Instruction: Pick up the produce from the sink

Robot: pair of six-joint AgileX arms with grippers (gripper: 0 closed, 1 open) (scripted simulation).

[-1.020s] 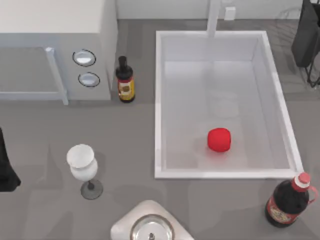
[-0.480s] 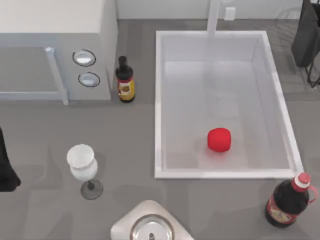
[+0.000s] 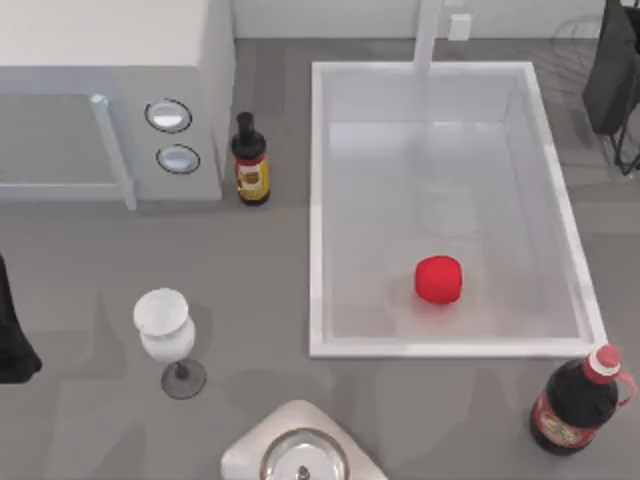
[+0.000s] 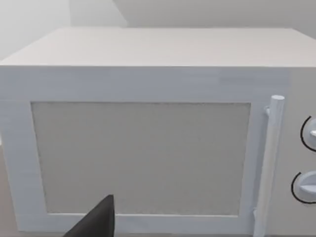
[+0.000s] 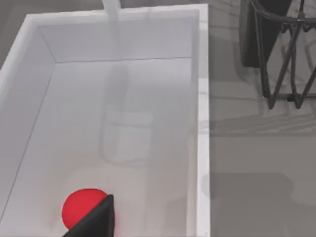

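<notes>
Grey worktop [image 3: 270,260], seen from above. Near edge: round metal-topped item [image 3: 303,458], wine glass [image 3: 166,335], big dark bottle w/ red cap [image 3: 575,398] at right. Mid: white sink [image 3: 316,200]; produce [image 3: 439,279] on its floor, twd near wall, untouched. Far: small dark bottle [image 3: 250,162] beside white microwave-like box [image 3: 110,90]. Left arm [image 3: 12,335] at left edge, right arm [image 3: 612,70] far right; pincer state for both: can't tell.

1. The produce [image 3: 439,279] is plain bright red, next to the right gripper's black fingertip [image 5: 96,219] in the wrist view.
2. The sink [image 3: 316,210] has white walls and a pale grey floor.
3. The microwave [image 4: 148,84] in front of the left gripper is white, its door panel grey.
4. The bottle [image 3: 571,405] is dark, with a red label and a red and white cap.
5. The small bottle [image 3: 250,160] is black with a yellow and red label.
6. The glass [image 3: 165,328] is white.
</notes>
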